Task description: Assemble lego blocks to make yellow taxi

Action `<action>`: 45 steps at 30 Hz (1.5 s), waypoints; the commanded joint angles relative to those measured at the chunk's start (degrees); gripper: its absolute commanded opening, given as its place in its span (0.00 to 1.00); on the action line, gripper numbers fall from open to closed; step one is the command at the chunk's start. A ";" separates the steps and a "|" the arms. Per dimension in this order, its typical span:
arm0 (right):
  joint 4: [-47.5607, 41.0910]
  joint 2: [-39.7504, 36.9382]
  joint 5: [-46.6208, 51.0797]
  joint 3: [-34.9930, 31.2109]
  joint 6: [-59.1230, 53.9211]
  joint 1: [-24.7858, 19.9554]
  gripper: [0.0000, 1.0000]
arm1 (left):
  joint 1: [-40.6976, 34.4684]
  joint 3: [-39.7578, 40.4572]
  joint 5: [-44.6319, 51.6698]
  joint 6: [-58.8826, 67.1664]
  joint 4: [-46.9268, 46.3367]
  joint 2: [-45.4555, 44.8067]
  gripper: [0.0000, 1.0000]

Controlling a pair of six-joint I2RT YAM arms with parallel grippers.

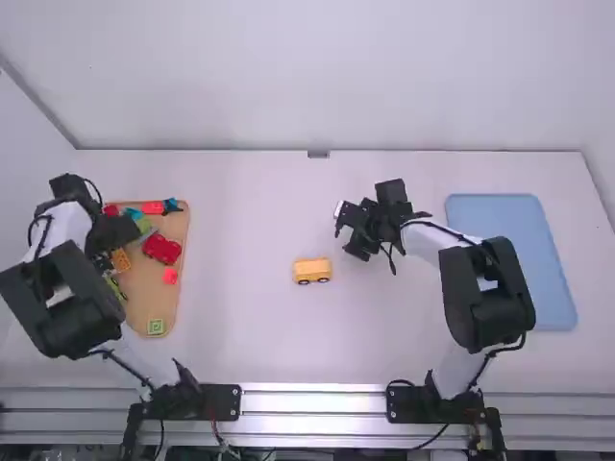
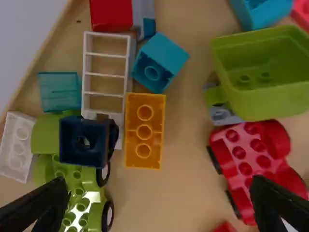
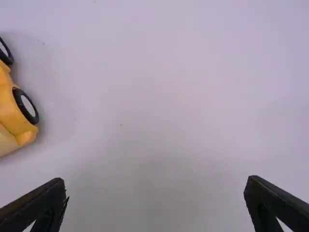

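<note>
A yellow wheeled car piece [image 1: 312,271] stands mid-table, and the yellow car [image 3: 14,111] shows at the left of the right wrist view. My right gripper [image 1: 352,231] is up and to the right of it; its fingers are spread over bare table, the right gripper [image 3: 155,191] holding nothing. Over the wooden tray [image 1: 168,303] is my left gripper [image 1: 113,230]. In its wrist view the left gripper [image 2: 159,186] is open and empty above loose bricks, among them an orange-yellow brick [image 2: 144,154] lying with its hollow underside up beside a white ladder-like piece [image 2: 104,70].
The tray also holds a red car base [image 1: 161,249], a green wheeled base [image 2: 77,208], a lime bin-shaped piece [image 2: 270,67], a dark blue block [image 2: 82,157] and a teal brick [image 2: 166,53]. A blue tray [image 1: 562,298] lies at the right, beside the right arm.
</note>
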 commanded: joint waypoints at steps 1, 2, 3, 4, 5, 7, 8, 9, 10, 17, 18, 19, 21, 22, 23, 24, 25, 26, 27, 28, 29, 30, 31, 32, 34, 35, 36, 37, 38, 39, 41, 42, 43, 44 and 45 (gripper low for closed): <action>-0.13 -1.44 -0.28 1.18 0.46 0.07 0.98 | 2.73 2.73 4.85 2.01 0.07 2.62 0.99; -0.15 -1.44 -0.28 1.18 0.48 0.07 0.98 | 3.19 3.17 7.08 1.99 -0.61 3.30 0.96; -0.20 -1.44 -0.31 1.18 0.50 0.07 0.98 | 3.41 3.45 7.74 1.95 -1.11 3.69 0.94; -0.24 -1.44 -0.31 1.18 0.52 0.07 0.98 | 3.76 3.96 8.09 1.33 -1.95 4.59 0.89; -0.24 -1.44 -0.28 1.18 0.50 0.07 0.98 | 3.85 4.31 7.72 1.44 -2.25 5.38 0.87; -0.22 -1.44 -0.31 1.18 0.50 0.07 0.98 | 3.65 4.42 7.63 1.40 -2.23 5.70 0.85; -0.13 -1.44 -0.33 1.18 0.50 0.07 0.98 | 2.78 4.44 7.67 1.40 -2.47 5.79 0.82; 0.00 -1.44 -0.33 1.18 0.50 0.07 0.98 | 2.23 4.44 7.65 1.40 -2.56 5.79 0.82; 0.04 -1.44 -0.55 1.18 0.48 0.07 0.98 | 1.44 4.42 7.67 1.38 -2.67 5.79 0.81; -0.46 -1.44 -1.53 1.16 0.50 1.14 0.98 | -1.16 0.76 -3.43 -2.71 0.13 5.99 0.82; -0.46 -1.44 -1.31 1.18 0.48 1.27 0.98 | -0.76 0.70 -2.75 -2.71 0.20 6.23 0.81; -0.44 -1.44 -1.05 1.16 0.46 1.22 0.98 | -0.11 0.70 -1.75 -2.67 0.57 6.51 0.77; -0.39 -1.44 -0.39 1.18 0.46 1.18 0.98 | 1.20 0.70 1.09 -2.21 1.44 6.86 0.70; -0.39 -1.44 -0.13 1.18 0.48 1.11 0.98 | 1.84 0.70 3.67 -1.57 1.36 6.93 0.69; -0.39 -1.44 -0.04 1.18 0.48 1.01 0.98 | 2.34 0.70 5.81 -0.70 0.85 6.97 0.69; -0.39 -1.44 -0.13 1.18 0.48 1.03 0.98 | 2.51 0.70 8.00 0.22 0.17 7.13 0.70; -0.39 -1.44 -0.22 1.18 0.48 1.07 0.98 | 2.36 0.70 8.41 0.50 -0.33 7.26 0.70; -0.39 -1.44 -0.28 1.18 0.48 1.16 0.98 | 2.27 0.70 8.09 0.46 -0.39 7.39 0.69; -0.39 -1.44 -0.28 1.18 0.48 1.16 0.98 | 1.97 0.63 6.69 0.28 -0.22 7.67 0.70; -0.20 -1.44 -0.26 1.18 0.52 1.14 0.98 | 1.64 0.33 3.30 -0.13 0.83 8.04 0.71; -0.17 -1.44 -0.26 1.18 0.48 1.14 0.98 | 1.64 0.22 2.29 -0.66 1.01 8.07 0.71; -0.17 -1.44 -0.28 1.18 0.46 1.14 0.98 | 1.77 0.04 1.57 -1.60 0.92 8.11 0.71; -0.15 -1.44 -0.28 1.18 0.46 1.18 0.98 | 1.79 0.00 1.73 -2.27 0.46 8.17 0.69; -0.17 -1.44 -0.26 1.18 0.48 1.22 0.98 | 1.75 0.00 1.81 -2.27 0.46 8.20 0.69; -0.20 -1.44 -0.24 1.18 0.48 1.62 0.98 | 1.66 0.00 4.37 0.79 2.08 8.76 0.66; -0.15 -1.44 -0.26 1.18 0.46 1.55 0.98 | 1.75 0.00 6.40 2.51 2.69 9.01 0.64; 0.00 -1.44 -0.28 1.18 0.48 1.40 0.98 | 1.81 0.00 7.10 2.84 2.60 9.14 0.61; 0.02 -1.44 -0.24 1.18 0.48 1.40 0.98 | 1.70 -0.02 6.64 2.29 1.86 9.22 0.60; 0.00 -1.44 -0.26 1.18 0.48 1.40 0.98 | 1.51 -0.13 4.24 0.63 0.70 9.22 0.59; 0.00 -1.44 -0.24 1.18 0.48 1.42 0.98 | 1.49 -0.31 2.19 -0.79 0.28 9.22 0.59; -0.02 -1.44 -0.26 1.18 0.48 1.73 0.98 | 1.38 -1.09 -0.59 -2.10 1.03 9.22 0.59; 0.02 -1.44 -0.09 1.18 0.48 1.88 0.98 | 1.38 -1.79 -0.39 -2.01 2.43 9.22 0.59; 0.02 -1.44 -0.07 1.18 0.31 1.88 0.98 | 1.46 -2.47 1.70 -0.37 3.50 9.22 0.59; 0.00 -1.44 -0.09 1.18 0.15 1.88 0.98 | 1.55 -2.78 2.75 0.55 3.87 9.22 0.58; 0.00 -1.44 -0.07 1.18 0.07 1.81 0.98 | 1.77 -3.30 3.67 0.96 4.52 9.22 0.57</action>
